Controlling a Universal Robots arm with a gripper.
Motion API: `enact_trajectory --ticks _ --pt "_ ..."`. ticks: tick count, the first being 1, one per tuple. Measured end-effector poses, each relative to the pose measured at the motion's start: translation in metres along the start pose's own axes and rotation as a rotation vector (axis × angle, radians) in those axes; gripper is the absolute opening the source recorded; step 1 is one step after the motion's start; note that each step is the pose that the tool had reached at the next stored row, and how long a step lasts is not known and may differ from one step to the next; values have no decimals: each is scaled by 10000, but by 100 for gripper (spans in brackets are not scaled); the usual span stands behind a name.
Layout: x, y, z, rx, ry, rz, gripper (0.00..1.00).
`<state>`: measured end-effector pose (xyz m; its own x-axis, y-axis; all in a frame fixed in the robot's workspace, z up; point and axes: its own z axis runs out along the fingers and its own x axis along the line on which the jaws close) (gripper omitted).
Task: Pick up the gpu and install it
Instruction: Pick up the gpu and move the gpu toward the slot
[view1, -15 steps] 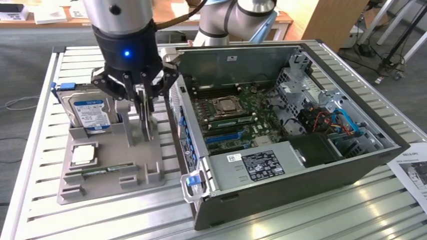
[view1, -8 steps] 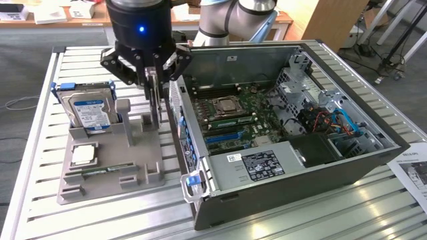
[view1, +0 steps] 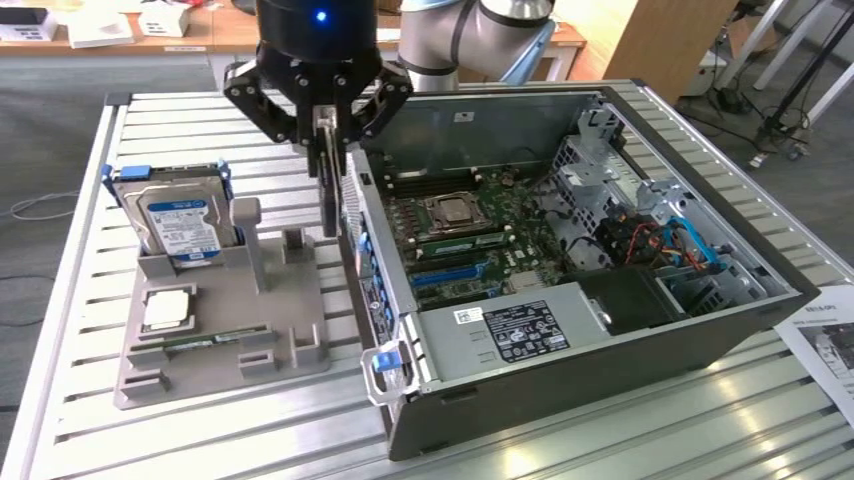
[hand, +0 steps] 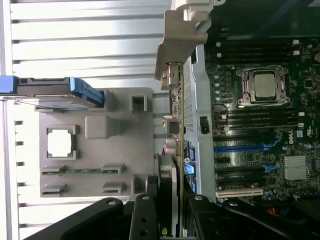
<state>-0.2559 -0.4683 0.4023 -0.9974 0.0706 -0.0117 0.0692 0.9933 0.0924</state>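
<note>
My gripper (view1: 324, 125) is shut on the gpu (view1: 328, 175), a thin dark card that hangs edge-on with its long side horizontal. The card hangs in the air just outside the open computer case (view1: 561, 400), next to the case wall on the exterior view's left, above the gap between that wall and the grey parts holder (view1: 227, 335). In the wrist view the gpu (hand: 175, 150) runs edge-on out from the gripper (hand: 172, 217), its silver end bracket (hand: 176, 47) farthest from the fingers. The blue expansion slots (view1: 447, 275) (hand: 245, 148) on the motherboard lie inside the case, beside the card.
The grey holder carries a silver hard drive with a blue label (view1: 174, 215), a square processor chip (view1: 167, 310) and a green memory stick (view1: 187, 343). Upright posts (view1: 247, 235) rise from the holder near the card. A paper sheet (view1: 827, 345) lies at the exterior view's right.
</note>
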Motion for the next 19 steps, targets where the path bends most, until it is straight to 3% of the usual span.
enact_trajectory --ticks 6,16,19 --pt "-247 33 -165 3 158 14 28" --pt "-702 68 -192 28 503 46 28" --pt "-839 78 -199 31 543 49 28"
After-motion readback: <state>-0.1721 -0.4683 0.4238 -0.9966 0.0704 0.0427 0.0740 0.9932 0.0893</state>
